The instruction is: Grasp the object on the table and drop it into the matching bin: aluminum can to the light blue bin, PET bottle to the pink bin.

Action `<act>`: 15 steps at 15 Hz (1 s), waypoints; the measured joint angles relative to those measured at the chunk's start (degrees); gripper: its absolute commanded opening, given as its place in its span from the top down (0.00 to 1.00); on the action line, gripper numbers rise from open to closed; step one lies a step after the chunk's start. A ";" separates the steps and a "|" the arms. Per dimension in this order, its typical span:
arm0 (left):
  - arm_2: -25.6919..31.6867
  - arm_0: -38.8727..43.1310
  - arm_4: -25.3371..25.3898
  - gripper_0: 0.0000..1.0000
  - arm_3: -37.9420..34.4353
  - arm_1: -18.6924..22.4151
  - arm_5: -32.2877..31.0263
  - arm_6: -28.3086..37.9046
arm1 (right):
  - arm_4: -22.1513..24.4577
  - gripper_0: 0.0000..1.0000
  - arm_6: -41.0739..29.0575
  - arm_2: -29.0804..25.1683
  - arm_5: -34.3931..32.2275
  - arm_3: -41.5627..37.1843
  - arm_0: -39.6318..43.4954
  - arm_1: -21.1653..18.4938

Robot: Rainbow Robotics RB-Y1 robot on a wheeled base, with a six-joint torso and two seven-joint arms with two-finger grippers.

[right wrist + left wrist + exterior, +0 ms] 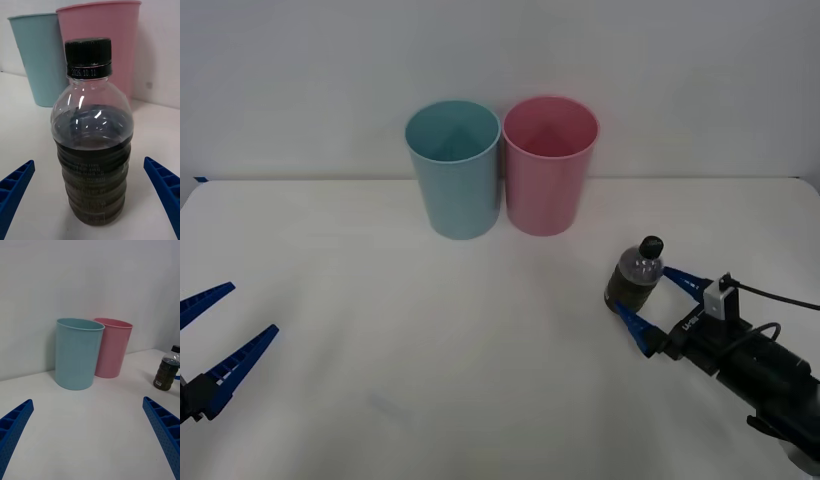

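Front view, right gripper [648, 298] fingers apart around PET bottle [635, 278]

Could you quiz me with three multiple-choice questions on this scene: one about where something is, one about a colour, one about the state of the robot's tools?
1. Where does the PET bottle stand?
A. inside the pink bin
B. on the table between the right tool's fingers
C. beside the left tool

2. What colour is the bottle's cap?
A. black
B. white
C. red

3. How is the right tool now?
A. shut on the bottle
B. open around the bottle
C. raised above the bins

Answers:
1 B: the bottle is upright on the table, a blue finger on each side.
2 A: the right wrist view shows a black cap.
3 B: both fingers stand clear of the bottle's sides.
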 measured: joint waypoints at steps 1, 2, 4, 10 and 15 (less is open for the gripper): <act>0.00 0.00 0.00 0.00 0.00 0.00 0.00 0.00 | 0.53 0.00 0.30 0.04 0.64 0.02 -0.39 0.75; 0.00 0.00 0.00 0.00 0.00 0.00 0.00 0.00 | 1.13 0.00 0.51 0.05 1.30 0.02 -0.74 1.47; 0.00 0.00 0.00 0.00 0.00 0.00 0.00 0.00 | 1.96 0.00 0.81 0.30 2.40 0.02 -1.21 2.46; 0.00 0.00 0.00 0.00 0.00 0.00 0.00 0.00 | 2.14 0.28 1.59 2.17 5.42 0.03 -2.18 3.14; 0.00 0.00 0.00 0.00 0.00 0.00 0.00 0.00 | 2.10 1.00 2.18 2.25 5.57 -0.03 -2.36 3.14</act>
